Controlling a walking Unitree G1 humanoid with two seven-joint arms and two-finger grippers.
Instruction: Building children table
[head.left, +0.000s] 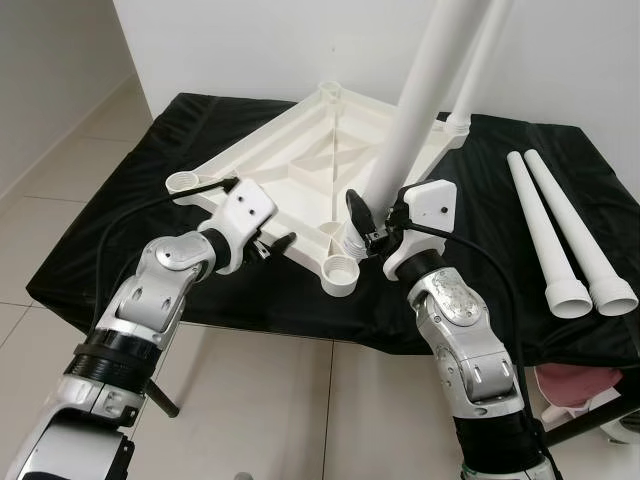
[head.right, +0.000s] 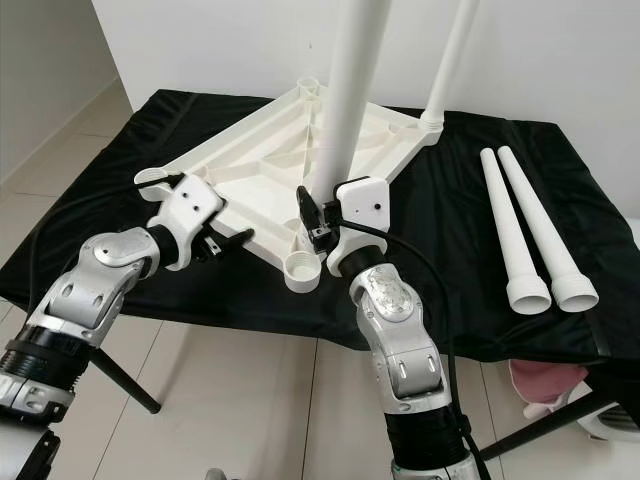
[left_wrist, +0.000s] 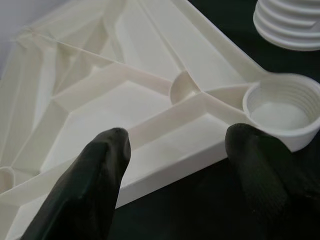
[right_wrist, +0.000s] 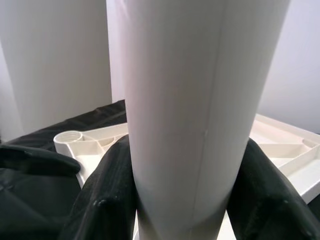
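The white table top lies upside down on a black cloth. One white leg stands fixed in its far right corner. My right gripper is shut on a second leg, held upright and slightly tilted; both fingers press its sides. Its lower end sits just behind the empty front corner socket. My left gripper is open at the top's left edge, its fingers straddling the rim beside the front corner socket.
Two loose white legs lie side by side on the cloth at the right. A white wall stands behind. Tiled floor lies to the left and in front. Something pink sits low at the right, by black stand legs.
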